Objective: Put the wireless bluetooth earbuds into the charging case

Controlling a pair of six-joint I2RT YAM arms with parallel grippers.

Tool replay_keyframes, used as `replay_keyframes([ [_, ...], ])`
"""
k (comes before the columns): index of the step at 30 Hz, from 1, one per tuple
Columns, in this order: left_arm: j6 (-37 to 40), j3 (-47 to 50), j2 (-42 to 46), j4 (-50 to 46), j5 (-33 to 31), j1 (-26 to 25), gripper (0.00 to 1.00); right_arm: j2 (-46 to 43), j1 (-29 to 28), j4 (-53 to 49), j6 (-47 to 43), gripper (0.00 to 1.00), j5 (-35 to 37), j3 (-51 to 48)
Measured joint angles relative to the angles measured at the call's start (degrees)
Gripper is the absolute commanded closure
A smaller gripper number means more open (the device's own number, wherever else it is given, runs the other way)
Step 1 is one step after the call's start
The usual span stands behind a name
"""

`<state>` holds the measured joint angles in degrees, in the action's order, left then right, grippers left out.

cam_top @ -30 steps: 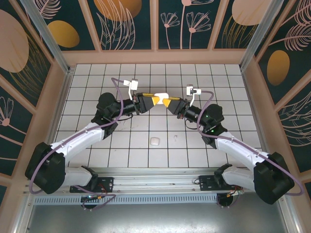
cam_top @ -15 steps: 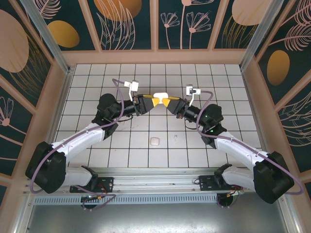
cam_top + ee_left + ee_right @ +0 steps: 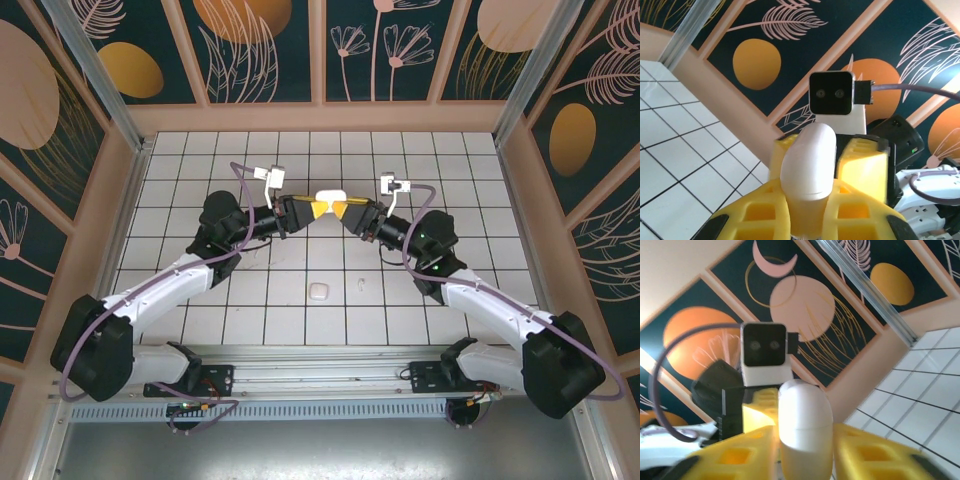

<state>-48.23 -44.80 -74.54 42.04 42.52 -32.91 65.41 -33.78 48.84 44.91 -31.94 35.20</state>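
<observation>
Left claw: closed tight on the charging case. In the left wrist view the white case stands up edge-on between its 2 yellow fingers, both pressed to the case's sides, with no gap visible.

Right claw: meets the left claw tip to tip from the opposite side, above the middle of the white tiled tabletop. In the right wrist view the same case sits between its 2 yellow fingers, 1 on each flank. They lie against or just beside the shell; I cannot tell whether they are pressing on it or are slightly apart from it.

Case position: raised off the tabletop, held at the junction of the 2 claws. Its rounded top points up past the fingertips. A seam line runs across the shell in the right wrist view; the lid looks closed.

Tabletop, top view: a second white case lies flat on a tile nearer the arm bases, well apart from both claws. Just to its right is 1 tiny white piece, likely an earbud, too small to tell its pose. It lies outside either case.
</observation>
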Motion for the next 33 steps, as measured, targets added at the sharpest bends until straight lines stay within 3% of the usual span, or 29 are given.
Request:
replay_keyframes([
  [3,4.68,-0.31,1.40,-6.49,-1.70,-0.33,1.00,-0.57,-0.20,-7.45,-3.52,0.43,1.01,2.86],
  [8,15.32,-0.76,4.98,-17.29,-5.27,-0.37,1.00,-3.74,-0.17,-22.25,-11.72,0.39,2.27,10.32],
  [17,33.81,-0.17,11.72,-25.14,-6.78,-0.37,1.00,-6.78,-0.17,-39.47,-25.27,0.36,-0.90,18.36],
  [22,37.77,0.44,12.66,-26.14,-4.83,-0.37,1.00,-7.04,-0.37,-43.06,-28.63,0.34,-2.43,17.38],
  [33,37.29,1.75,12.90,-23.71,-0.70,-0.37,1.00,-5.97,-4.17,-44.17,-32.48,0.33,-4.13,16.39],
])
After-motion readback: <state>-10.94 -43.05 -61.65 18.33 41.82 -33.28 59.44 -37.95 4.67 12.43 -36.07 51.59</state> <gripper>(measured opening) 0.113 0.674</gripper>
